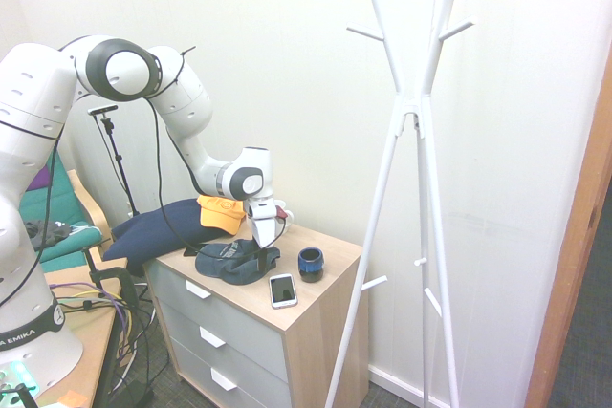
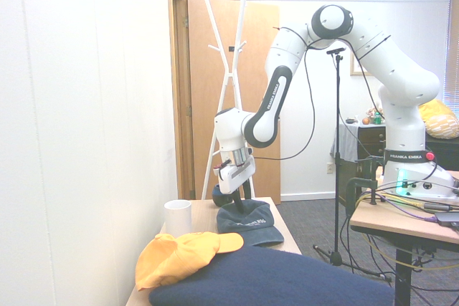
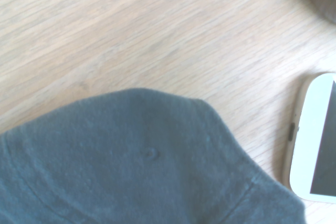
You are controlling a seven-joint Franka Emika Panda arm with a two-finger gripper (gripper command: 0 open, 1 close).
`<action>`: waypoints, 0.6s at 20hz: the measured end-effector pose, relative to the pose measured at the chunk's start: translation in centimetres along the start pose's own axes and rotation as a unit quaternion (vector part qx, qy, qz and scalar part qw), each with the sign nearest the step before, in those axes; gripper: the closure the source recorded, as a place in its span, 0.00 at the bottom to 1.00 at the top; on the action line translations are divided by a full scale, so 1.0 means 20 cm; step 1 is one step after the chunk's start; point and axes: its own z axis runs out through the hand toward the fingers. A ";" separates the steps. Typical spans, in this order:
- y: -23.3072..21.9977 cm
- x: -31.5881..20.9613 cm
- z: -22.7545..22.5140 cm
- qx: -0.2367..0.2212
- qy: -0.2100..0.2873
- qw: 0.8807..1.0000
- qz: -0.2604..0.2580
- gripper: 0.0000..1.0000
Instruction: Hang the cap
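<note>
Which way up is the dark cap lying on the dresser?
Upright, crown up: the dark cap shows its rounded crown and pale front print on top, with the brim low against the dresser top.

dark blue-grey cap, curved brim, lying on wooden dresser

Dark blue-grey on the cap, with little pale letters. Bright orange-yellow on the other cap. Deep navy blue on the big cloth. Plain white on the mug. Blue and black on the cup. White around a dark screen on the phone. Light brown with streaky wood lines on the dresser top. All white on the coat stand.
</note>
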 end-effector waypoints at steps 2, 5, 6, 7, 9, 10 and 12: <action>0.00 0.00 0.00 0.000 0.000 1.000 -0.001 1.00; 0.00 0.01 -0.01 0.001 0.002 1.000 -0.001 1.00; 0.00 0.01 -0.01 0.002 0.003 1.000 -0.001 1.00; 0.00 0.02 -0.02 0.003 0.004 1.000 -0.002 1.00; 0.00 0.03 -0.05 0.005 0.009 1.000 -0.004 1.00; -0.01 0.03 -0.09 0.007 0.012 1.000 -0.006 1.00; -0.01 0.04 -0.21 0.012 0.023 1.000 -0.011 1.00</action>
